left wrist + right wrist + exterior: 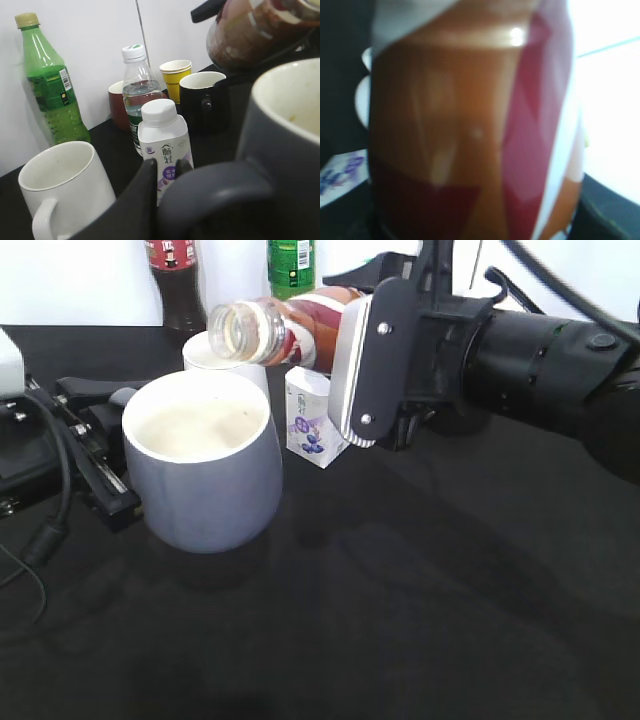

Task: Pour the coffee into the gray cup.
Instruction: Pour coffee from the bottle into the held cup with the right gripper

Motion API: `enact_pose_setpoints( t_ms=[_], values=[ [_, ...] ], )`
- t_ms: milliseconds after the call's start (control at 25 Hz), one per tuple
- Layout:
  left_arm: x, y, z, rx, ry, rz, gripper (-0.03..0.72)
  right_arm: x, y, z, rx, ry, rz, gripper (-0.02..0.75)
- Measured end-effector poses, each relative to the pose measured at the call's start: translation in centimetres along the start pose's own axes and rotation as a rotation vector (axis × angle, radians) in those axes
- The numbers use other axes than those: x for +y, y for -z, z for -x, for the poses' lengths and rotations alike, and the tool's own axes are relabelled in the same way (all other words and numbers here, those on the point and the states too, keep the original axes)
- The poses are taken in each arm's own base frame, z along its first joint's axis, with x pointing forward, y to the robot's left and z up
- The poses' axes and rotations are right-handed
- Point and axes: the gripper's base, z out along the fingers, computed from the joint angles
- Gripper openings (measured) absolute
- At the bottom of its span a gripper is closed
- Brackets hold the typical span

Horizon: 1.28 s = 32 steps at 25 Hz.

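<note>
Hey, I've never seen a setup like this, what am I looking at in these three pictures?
It is a robot with two arms. One picture comes from a camera facing the table; the other two come from cameras on the wrists. The right gripper holds a coffee bottle tipped on its side, its open mouth above the gray cup. The right wrist camera sees mostly that bottle up close. The left wrist camera looks past the gray cup's handle at a white mug, a small milk bottle and other drinks on the black table.

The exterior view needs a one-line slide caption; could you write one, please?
Right gripper tips the open coffee bottle over the gray cup.
</note>
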Motion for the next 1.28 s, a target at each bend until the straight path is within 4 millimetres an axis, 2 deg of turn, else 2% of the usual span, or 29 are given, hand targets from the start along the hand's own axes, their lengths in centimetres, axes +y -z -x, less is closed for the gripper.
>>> enact_pose_setpoints(
  t_ms=[560,1280],
  values=[
    [-0.33,0.01,0.21,-0.023,-0.024,-0.036,0.074,-0.43,0.01,0.18,-0.014,0.250,-0.050,0.527],
    [-0.41,0.01,0.20,-0.023,-0.031,-0.045,0.074,-1.04,0.06,0.24,-0.005,0.360,-0.118,0.527]
  ],
)
